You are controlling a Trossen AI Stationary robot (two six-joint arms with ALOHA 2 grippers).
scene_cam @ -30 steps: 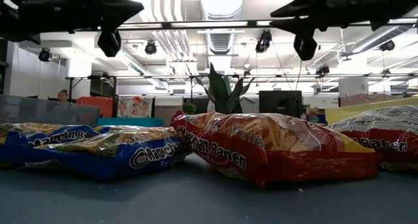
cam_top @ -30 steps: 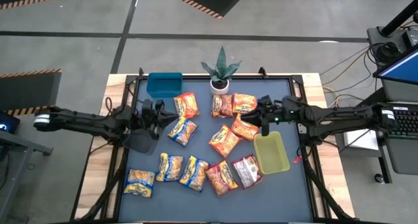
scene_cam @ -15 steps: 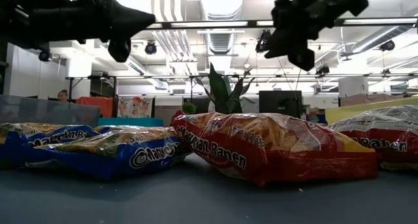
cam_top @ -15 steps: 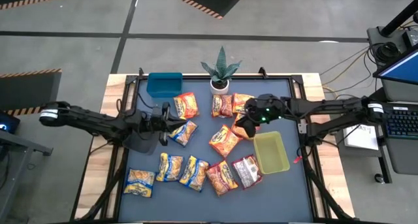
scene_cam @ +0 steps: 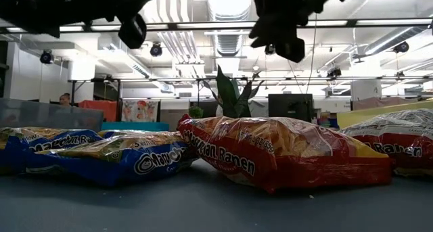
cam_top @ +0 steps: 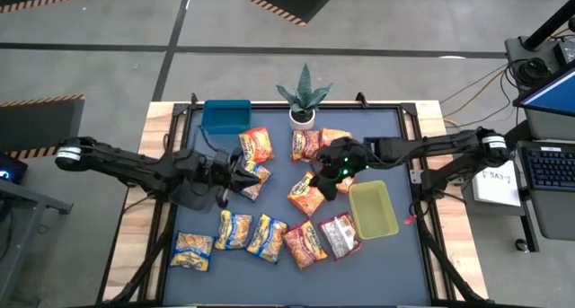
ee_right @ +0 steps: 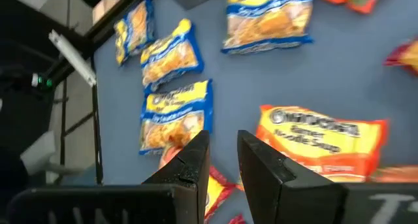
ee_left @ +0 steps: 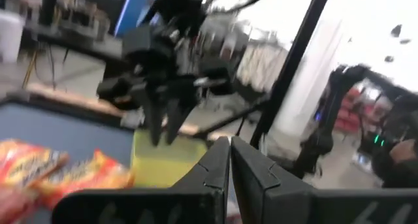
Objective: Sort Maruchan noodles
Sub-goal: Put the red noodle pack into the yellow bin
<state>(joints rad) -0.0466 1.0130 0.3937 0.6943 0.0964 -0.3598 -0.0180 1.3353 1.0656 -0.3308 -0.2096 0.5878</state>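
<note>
Over packets, near plant: right hand slightly apart; left hand seemingly together.

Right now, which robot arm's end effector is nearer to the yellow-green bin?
The right. Its end effector hovers just beside the yellow-green bin, over the packets; the left end effector sits across the table, near the blue bin.

Dark blue-grey surface, set in a pale wooden frame. Blue bin, open-topped, near the far-left corner. Potted plant, spiky green leaves in a white pot, at the middle of the far edge. Yellow-green bin, open-topped, toward the right edge. Laptop and keyboard on a stand beyond the right edge. Black-and-orange hazard tape on the floor.
</note>
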